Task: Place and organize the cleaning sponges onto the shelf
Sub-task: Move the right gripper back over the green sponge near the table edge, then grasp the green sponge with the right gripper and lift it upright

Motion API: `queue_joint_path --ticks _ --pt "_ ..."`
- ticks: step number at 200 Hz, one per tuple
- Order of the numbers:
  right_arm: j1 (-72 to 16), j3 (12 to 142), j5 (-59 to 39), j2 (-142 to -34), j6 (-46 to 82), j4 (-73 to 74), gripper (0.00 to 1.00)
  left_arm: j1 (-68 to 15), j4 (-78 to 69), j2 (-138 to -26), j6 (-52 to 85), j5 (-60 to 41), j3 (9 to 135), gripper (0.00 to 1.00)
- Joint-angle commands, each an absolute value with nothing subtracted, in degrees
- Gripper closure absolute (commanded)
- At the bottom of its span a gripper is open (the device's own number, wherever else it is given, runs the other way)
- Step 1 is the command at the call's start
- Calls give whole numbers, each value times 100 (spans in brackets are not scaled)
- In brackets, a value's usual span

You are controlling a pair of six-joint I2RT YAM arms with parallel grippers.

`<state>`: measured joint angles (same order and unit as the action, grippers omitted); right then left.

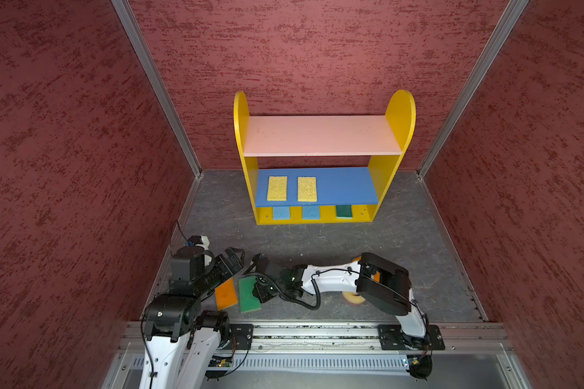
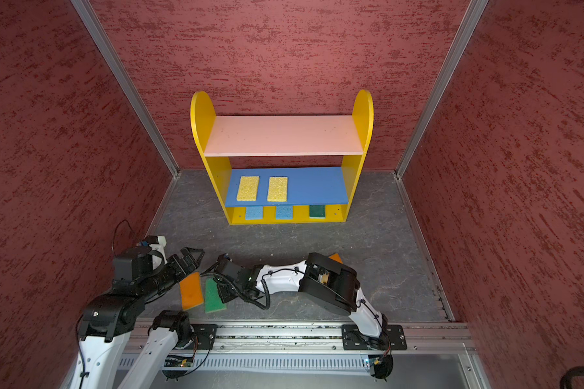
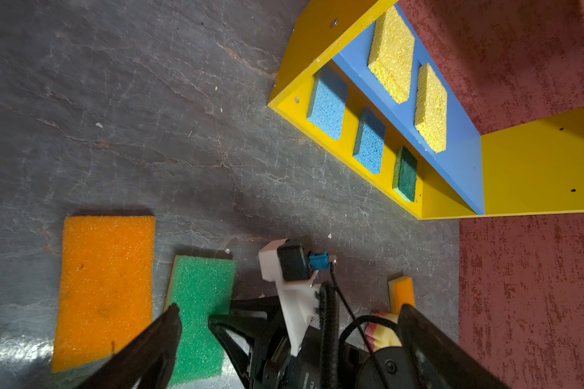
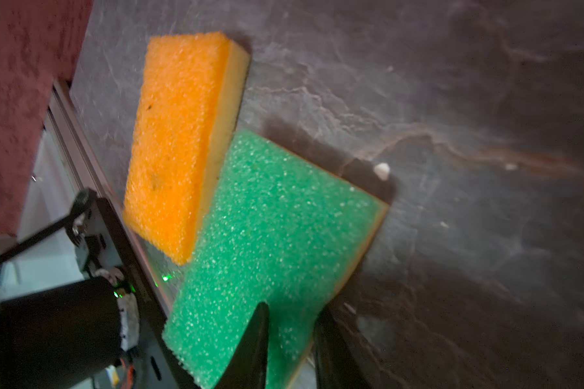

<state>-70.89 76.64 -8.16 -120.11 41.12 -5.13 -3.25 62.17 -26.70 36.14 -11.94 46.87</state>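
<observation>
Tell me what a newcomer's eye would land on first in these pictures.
The bright yellow shelf against the red back wall grabs attention, with two yellow sponges on its blue board. Near the front, the right fingers pinch one end of a green sponge beside an orange sponge on the dark floor.

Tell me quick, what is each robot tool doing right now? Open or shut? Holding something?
Left tool: open, holding nothing.
Right tool: closed on the green sponge down on the floor.
</observation>
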Motion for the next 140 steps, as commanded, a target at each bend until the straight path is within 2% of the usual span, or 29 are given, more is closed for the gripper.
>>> queue_joint_path --ticks 1,18,54,105,140 --pt "-6903 7457 -777 -12114 4345 -448 89 -215 5862 -2797 3518 -1384 4608 0" --pt "-6796 7345 -740 -12023 4381 -488 100 -130 5712 -2903 3470 -1507 4538 0" --pt "-6524 6848 -436 -11435 4275 -612 100 4 5162 -3154 3421 -1920 4306 0" --pt "-5867 6049 -76 -10265 3908 -759 100 10 4408 -3523 3244 -3014 3999 1" --pt "-5364 5795 -270 -9592 3786 -650 100 -66 3830 -3683 3311 -3557 3798 0"
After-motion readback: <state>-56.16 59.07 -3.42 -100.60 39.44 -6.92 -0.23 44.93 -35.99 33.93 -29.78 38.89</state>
